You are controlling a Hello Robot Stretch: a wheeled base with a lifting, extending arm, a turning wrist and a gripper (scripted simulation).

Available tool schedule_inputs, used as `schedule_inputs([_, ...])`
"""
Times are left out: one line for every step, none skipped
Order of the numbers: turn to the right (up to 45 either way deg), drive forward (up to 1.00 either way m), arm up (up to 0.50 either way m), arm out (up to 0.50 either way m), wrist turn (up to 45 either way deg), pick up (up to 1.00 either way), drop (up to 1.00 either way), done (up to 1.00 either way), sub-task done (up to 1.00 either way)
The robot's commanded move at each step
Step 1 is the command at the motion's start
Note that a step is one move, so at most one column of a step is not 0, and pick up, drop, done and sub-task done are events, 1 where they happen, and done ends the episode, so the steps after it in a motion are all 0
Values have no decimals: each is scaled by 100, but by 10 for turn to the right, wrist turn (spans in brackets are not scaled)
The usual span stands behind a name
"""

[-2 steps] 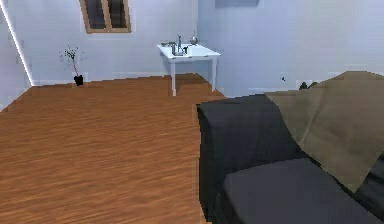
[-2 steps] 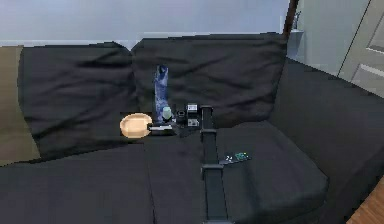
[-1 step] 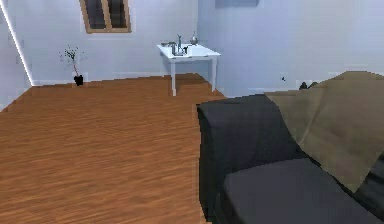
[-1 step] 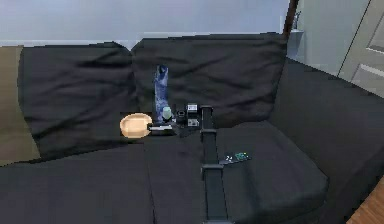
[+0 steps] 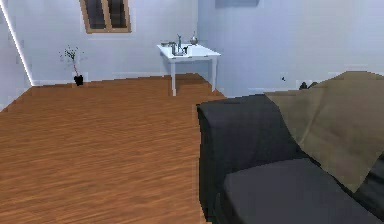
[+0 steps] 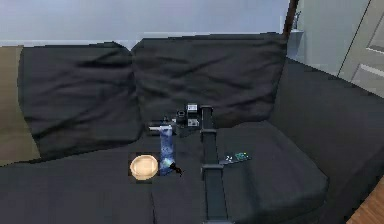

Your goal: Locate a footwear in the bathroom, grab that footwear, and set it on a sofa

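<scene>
While one pincer (image 6: 165, 133) hangs over one dark sofa (image 6: 80, 90), its hold impossible to tell, one tan bowl (image 6: 145, 166), one remote (image 6: 237, 157).

Dark sofa (image 5: 262, 150), brown throw (image 5: 340, 120), white table (image 5: 190, 52).

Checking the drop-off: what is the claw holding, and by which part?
Cannot tell: a bluish thing shows at the far end of the claw, against the sofa seat.

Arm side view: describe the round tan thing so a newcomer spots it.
Find the dark grey sofa, then its seat. Left of the arm lies the round tan thing. It alone is tan and round; the neighbouring slab is dark, flat.
</scene>
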Motion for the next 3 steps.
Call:
schedule_inputs([0,0,10,0,0,0,0,0,0])
schedule_inputs([0,0,0,-8,0,0,0,0,0])
schedule_inputs([0,0,0,0,0,0,0,100,0])
